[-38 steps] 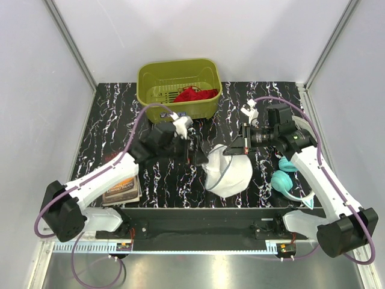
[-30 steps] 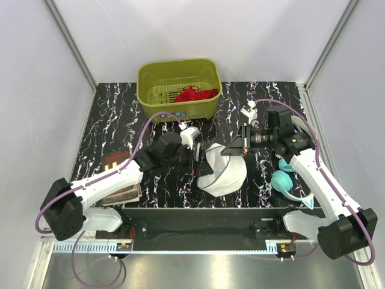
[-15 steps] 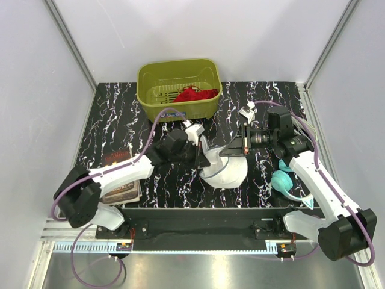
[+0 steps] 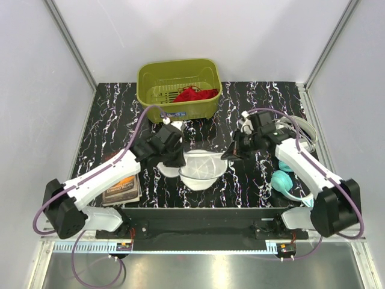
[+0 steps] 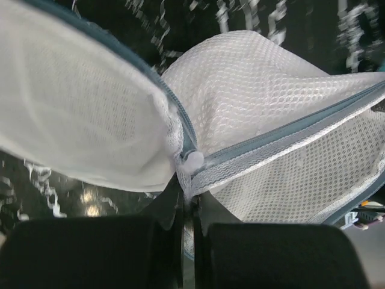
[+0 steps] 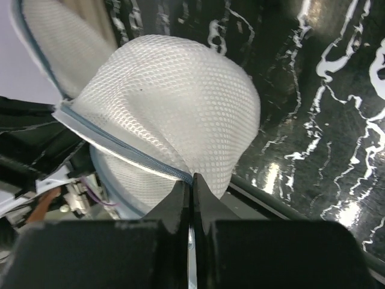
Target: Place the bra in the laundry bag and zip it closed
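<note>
The laundry bag (image 4: 200,170), a white mesh pouch with a grey zipper rim, hangs stretched between my two grippers over the middle of the table. My left gripper (image 4: 175,159) is shut on its left rim; the left wrist view has the jaws (image 5: 187,194) pinching the zipper tape of the bag (image 5: 271,108). My right gripper (image 4: 231,154) is shut on the opposite rim; in the right wrist view its gripper (image 6: 192,180) clamps the zipper seam of the bag (image 6: 174,108). The red bra (image 4: 194,94) lies inside the olive-green basket (image 4: 150,81) at the back.
A teal rounded item (image 4: 281,181) lies on the black marbled table (image 4: 114,120) by the right arm. A book (image 4: 122,187) lies at the front left, partly under the left arm. Grey walls enclose the table on three sides.
My left gripper reached the bag's left rim and shut on it. The right arm swung inward and lower. The bag now hangs spread between both grippers, further left than before.
</note>
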Motion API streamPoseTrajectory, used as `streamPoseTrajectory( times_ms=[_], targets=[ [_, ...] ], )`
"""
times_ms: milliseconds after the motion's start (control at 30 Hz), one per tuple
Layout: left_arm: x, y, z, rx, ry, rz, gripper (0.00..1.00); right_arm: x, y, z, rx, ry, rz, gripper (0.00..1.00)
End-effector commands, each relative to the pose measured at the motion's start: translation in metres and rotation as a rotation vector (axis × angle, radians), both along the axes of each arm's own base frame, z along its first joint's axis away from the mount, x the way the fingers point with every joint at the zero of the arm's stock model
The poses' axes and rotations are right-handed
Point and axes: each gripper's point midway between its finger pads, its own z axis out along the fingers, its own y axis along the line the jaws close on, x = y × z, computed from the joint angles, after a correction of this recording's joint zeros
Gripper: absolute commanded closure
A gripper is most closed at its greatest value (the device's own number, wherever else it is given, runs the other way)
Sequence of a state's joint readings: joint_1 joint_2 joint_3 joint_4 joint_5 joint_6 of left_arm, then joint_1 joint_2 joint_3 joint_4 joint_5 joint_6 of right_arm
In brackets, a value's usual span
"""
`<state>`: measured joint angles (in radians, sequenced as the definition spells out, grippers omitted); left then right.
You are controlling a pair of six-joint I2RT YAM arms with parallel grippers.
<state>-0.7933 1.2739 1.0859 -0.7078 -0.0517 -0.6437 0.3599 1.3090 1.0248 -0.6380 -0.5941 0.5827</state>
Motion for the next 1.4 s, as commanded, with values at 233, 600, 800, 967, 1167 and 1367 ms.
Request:
streamPoseTrajectory(
  times_ms=[233,600,800,967,1167,1367],
  targets=[
    [0.002,0.047,-0.058,0.239,0.159,0.119,0.58,0.015,-0.012,-0.030,-0.236,-0.021,-0.034,0.65],
    [0.072,0.073,0.044,-0.089,-0.016,0.182,0.05,0.087,-0.010,0.063,-0.294,-0.340,-0.060,0.00],
    [0.176,0.157,0.068,-0.053,-0.093,0.436,0.09,0.109,0.011,0.077,-0.267,-0.326,0.052,0.00],
    [0.276,0.198,0.067,-0.064,-0.122,0.506,0.14,0.115,0.012,0.068,-0.241,-0.215,0.104,0.00],
    [0.352,0.208,0.037,-0.177,-0.134,0.488,0.19,0.122,-0.005,0.069,-0.200,-0.169,0.099,0.00],
    [0.376,0.202,0.016,-0.170,-0.157,0.457,0.27,0.124,-0.013,0.068,-0.196,-0.146,0.085,0.01]
  ],
)
